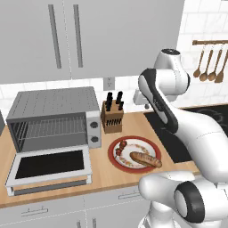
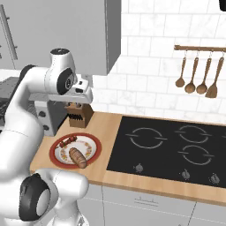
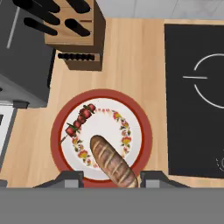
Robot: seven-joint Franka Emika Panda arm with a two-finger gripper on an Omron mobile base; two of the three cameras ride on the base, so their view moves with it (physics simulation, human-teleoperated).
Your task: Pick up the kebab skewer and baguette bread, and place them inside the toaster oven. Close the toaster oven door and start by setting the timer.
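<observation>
The kebab skewer point(image 3: 81, 119) and the baguette bread point(image 3: 111, 162) lie side by side on a red-rimmed plate point(image 3: 57, 131). My gripper point(image 3: 111, 178) hangs open well above the plate, its two fingertips point(image 3: 70, 177) wide apart with nothing between them. From the left base view, the kebab skewer point(image 1: 121, 148) is on the plate's left half and the baguette bread point(image 1: 145, 159) on its front right. The toaster oven point(image 1: 53, 116) stands left of the plate, its wire rack bare. The toaster oven door point(image 1: 49, 167) lies folded down flat.
A wooden knife block point(image 1: 111, 116) stands behind the plate, next to the oven's knob panel point(image 1: 93, 132). A black cooktop point(image 2: 170, 150) covers the counter to the right. Wooden spoons point(image 2: 194, 73) hang on the wall. The counter edge runs just in front of the plate.
</observation>
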